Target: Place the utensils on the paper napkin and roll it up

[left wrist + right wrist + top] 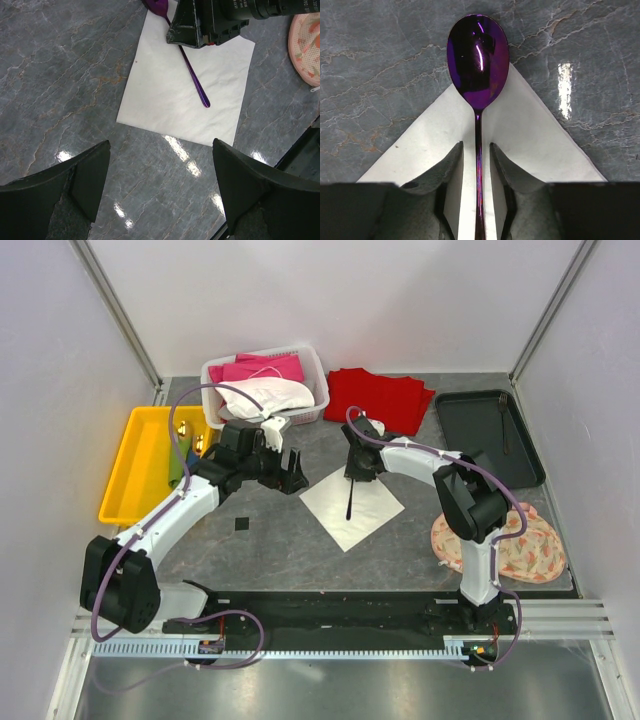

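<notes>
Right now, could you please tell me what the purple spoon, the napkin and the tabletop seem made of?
Purple spoon: probably metal with glossy tinted coating, given mirror-like highlights. Napkin: thin matte paper, lying flat. Tabletop: grey veined stone look, glossy glare; possibly laminate.

Only partly legible lettering on the right gripper's camera, in the left wrist view.

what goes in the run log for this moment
purple metal spoon lying on white paper napkin | right gripper open astride it | left gripper open, empty

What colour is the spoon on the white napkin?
Glossy purple; the spoon shows best in the right wrist view.
</notes>
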